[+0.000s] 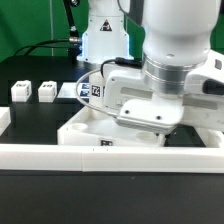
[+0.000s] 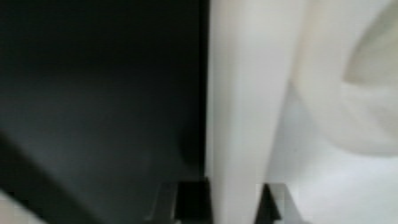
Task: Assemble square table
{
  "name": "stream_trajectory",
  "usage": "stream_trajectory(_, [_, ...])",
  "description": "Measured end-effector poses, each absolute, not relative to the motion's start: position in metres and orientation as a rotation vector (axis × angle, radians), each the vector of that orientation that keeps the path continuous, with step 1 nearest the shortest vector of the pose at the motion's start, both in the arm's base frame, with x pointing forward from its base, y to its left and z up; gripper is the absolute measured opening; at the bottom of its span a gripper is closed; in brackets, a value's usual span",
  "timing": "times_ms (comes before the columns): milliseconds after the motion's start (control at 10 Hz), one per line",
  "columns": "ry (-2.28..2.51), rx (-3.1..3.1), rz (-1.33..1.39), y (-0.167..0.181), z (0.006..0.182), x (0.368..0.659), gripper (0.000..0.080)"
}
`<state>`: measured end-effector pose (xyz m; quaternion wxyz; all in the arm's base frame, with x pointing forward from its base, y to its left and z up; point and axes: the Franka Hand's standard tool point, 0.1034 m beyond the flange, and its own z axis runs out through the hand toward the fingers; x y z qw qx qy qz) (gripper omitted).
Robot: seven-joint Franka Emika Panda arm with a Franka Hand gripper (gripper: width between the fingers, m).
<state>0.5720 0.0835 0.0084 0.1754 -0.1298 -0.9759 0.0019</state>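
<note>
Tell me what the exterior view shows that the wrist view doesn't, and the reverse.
Only the exterior view: the arm, two loose legs, and the low front wall. Only the wrist view: the dark fingertips close up, pinching a thin white edge. Both: the gripper shut on the tabletop.

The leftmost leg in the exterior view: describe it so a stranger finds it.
Start at the white tabletop under the gripper. At the exterior view's left sit two white legs; take the outer leg, farther from the tabletop than its twin.
</note>
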Motion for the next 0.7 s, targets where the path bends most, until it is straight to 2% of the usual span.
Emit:
stream_trajectory(300, [-2.739, -0.156, 0.003, 0.116, 0.009, 0.577, 0.0057])
stream_trajectory(700, [-2.737, -0.177, 0.003, 0.114, 0.008, 0.577, 0.0057])
